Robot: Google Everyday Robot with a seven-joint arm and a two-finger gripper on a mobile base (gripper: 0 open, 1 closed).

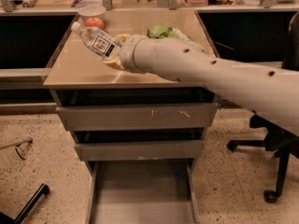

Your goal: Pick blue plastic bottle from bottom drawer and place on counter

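Claw (113,51) grips the clear blue plastic bottle (95,38) above the glossy beige counter (79,71).

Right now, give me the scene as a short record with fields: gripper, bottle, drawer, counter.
gripper: over the counter, left half, shut on the bottle
bottle: held tilted, cap pointing up-left
bottom drawer: pulled open, bare floor showing
counter: apple and bowl at back left, green bag at back
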